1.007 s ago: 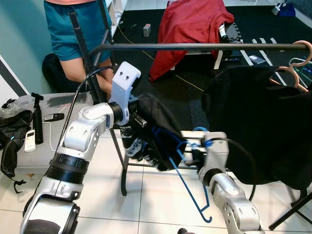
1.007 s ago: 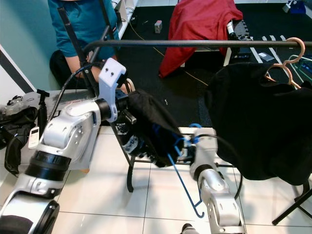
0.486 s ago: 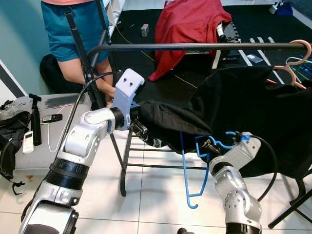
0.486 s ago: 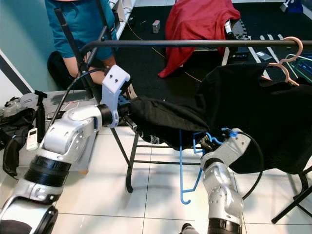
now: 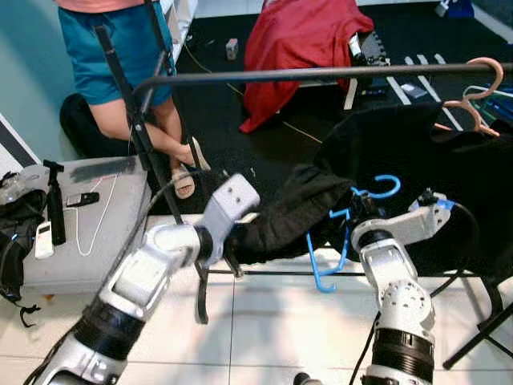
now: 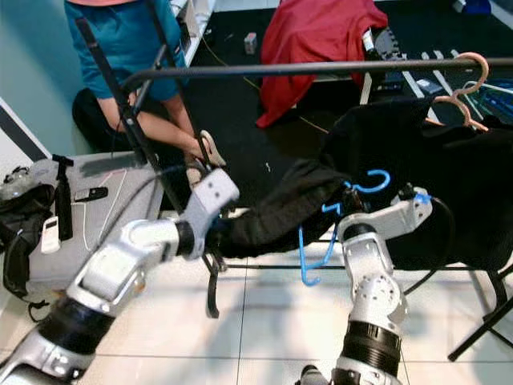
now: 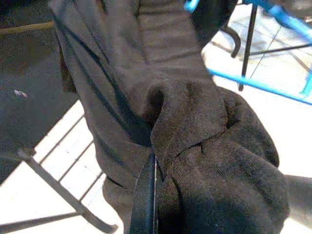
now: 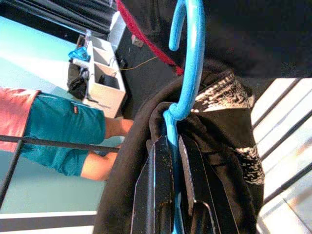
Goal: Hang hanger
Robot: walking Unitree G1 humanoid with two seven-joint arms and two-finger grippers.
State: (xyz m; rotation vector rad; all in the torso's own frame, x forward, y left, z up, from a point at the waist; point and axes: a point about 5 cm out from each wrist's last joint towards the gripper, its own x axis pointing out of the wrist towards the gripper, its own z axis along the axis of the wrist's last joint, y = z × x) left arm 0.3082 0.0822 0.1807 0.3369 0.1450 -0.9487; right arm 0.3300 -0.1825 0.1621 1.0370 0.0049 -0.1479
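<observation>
The blue hanger [image 5: 346, 233] is in the air below the clothes rail [image 5: 321, 74], its hook [image 5: 380, 187] uppermost and curling just above the right gripper [image 8: 171, 161], which has both black fingers closed on the hanger's neck. A dark garment [image 5: 288, 215] is draped over the hanger's shoulders and trails off toward the robot's left, where the left gripper [image 7: 146, 195] has a fold of that cloth pinched tight between its fingers. The hanger's long axis slants, with the lower blue bar hanging down over the white tiled floor [image 5: 272, 321] and the hook end raised (though well short of the rail). The relation that matters is vertical: the rail lies above and slightly beyond the hook, so the right arm, which is the nearer and carries the hanger, would in my judgement need to lift it and bring the hook over the bar. Along the rail to the right hang pink hangers [image 5: 473, 96] with a black garment [image 5: 449, 176]. Beyond the rack stands a person in teal shorts [image 5: 112, 48].
</observation>
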